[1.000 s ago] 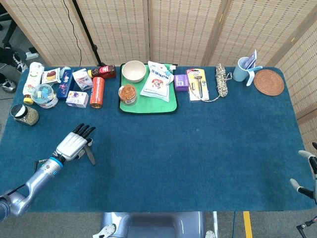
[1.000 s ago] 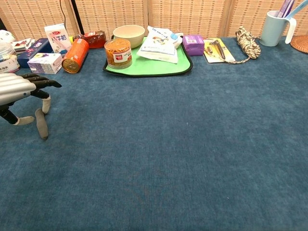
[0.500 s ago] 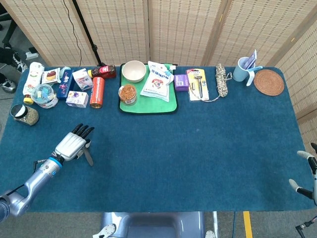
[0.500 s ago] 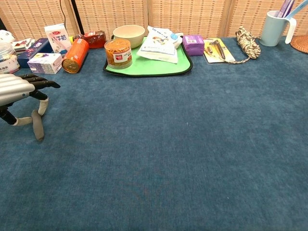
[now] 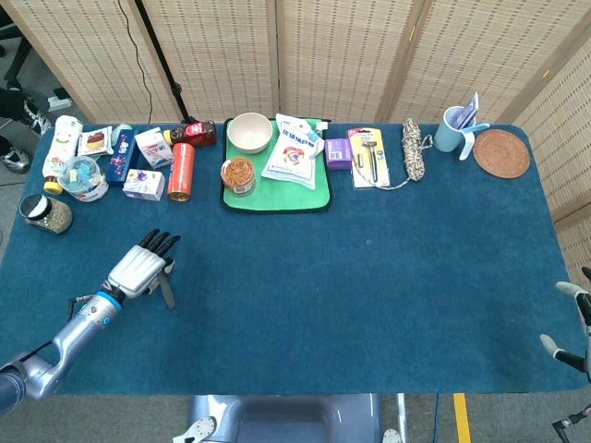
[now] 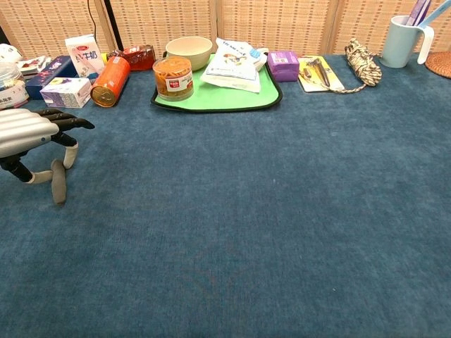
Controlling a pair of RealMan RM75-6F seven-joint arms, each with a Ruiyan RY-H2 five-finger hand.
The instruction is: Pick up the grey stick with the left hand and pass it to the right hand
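My left hand (image 5: 138, 269) hovers low over the blue cloth (image 5: 369, 295), fingers spread, holding the grey stick. The grey stick (image 6: 58, 180) is pinched between its thumb and finger. My right hand (image 5: 574, 325) sits at the table's far right edge, mostly cut off; its state cannot be told

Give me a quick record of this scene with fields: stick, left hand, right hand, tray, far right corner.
stick: grey stick is in the left hand, low over the blue table
left hand: left hand hovers low over the table, fingers spread, gripping the stick between thumb and finger
right hand: right hand at the table's right edge, only partly in view, holding nothing visible
tray: green tray holds a jar and a white packet
far right corner: blue mug beside a round woven mat
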